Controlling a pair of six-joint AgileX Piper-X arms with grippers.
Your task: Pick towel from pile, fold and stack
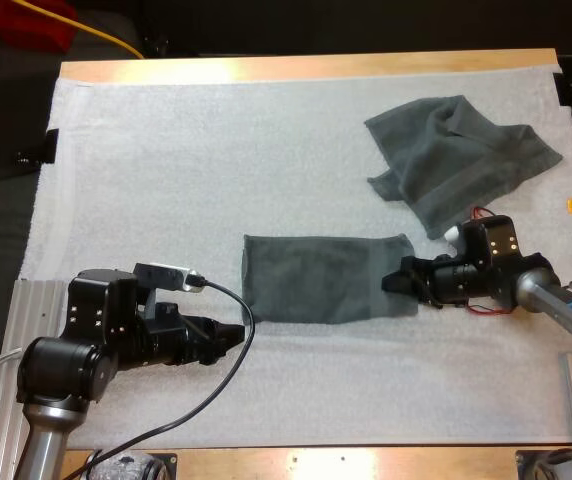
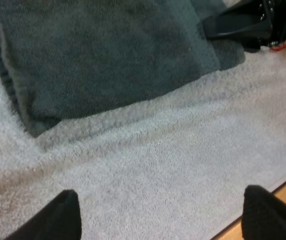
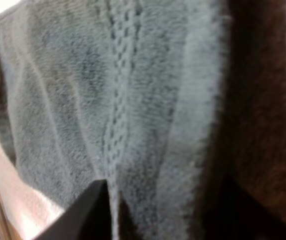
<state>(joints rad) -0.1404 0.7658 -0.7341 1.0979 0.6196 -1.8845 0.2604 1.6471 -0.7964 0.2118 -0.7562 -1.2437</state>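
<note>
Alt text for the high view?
A folded towel lies at the middle of the white mat, the right claw at its right edge, the left claw just off its near left corner. A crumpled towel sits far right.

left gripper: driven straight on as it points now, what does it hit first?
Probably the bare mat just off the near edge of the folded towel: the left gripper, open, points down at it. Height is unclear, so it might meet the towel instead.

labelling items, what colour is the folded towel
Folded towel: dark grey-green, best in high view.
</note>
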